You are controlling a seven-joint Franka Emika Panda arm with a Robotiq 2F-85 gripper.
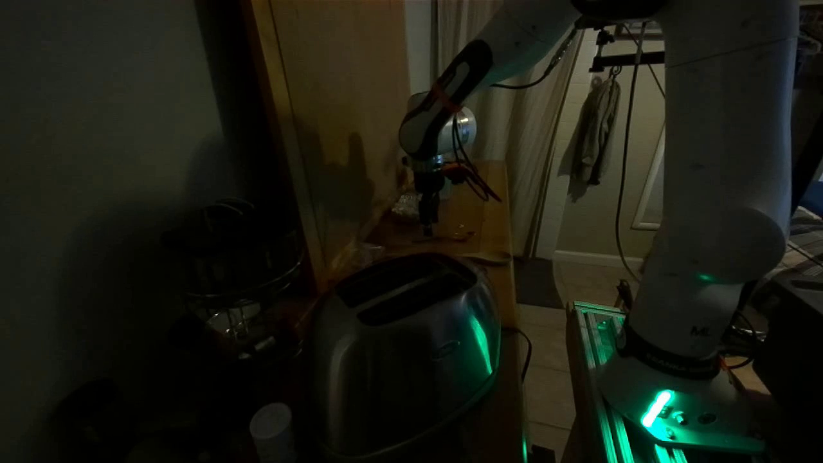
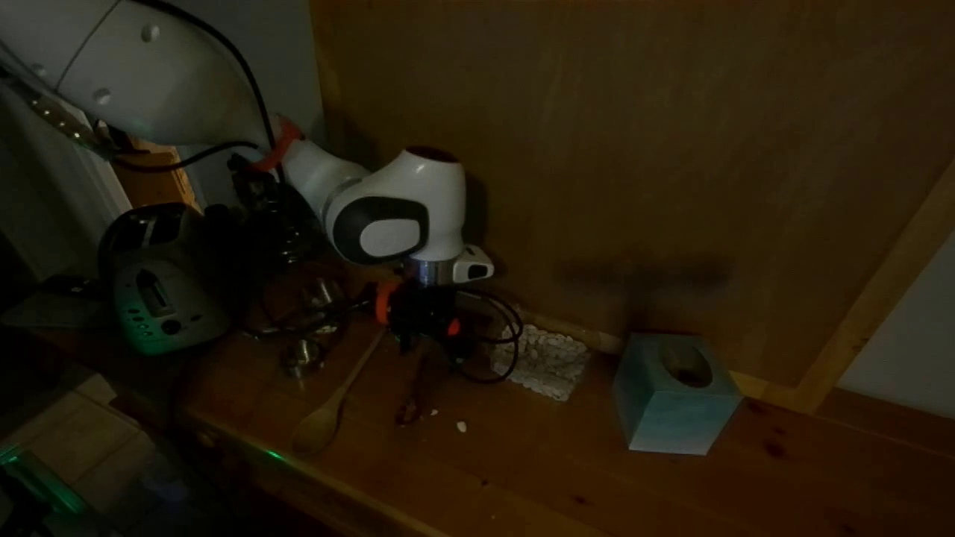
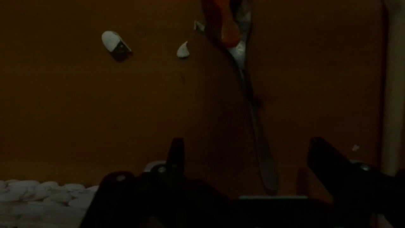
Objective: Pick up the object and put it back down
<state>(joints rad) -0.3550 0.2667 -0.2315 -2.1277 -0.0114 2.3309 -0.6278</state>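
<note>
My gripper (image 3: 247,142) hangs over the table (image 3: 95,110), fingers spread wide, what looks like a metal spoon (image 3: 253,109) lying beneath — its thin handle runs into the gap, nearer the right finger in the wrist view. In this gloom I could misjudge height: too high and I'd pinch air, too low and I'd jam against the table. Gripped far from the bowl, it may droop or swivel — and could bump the wooden spoon (image 2: 321,424) to its left in an exterior view.
</note>
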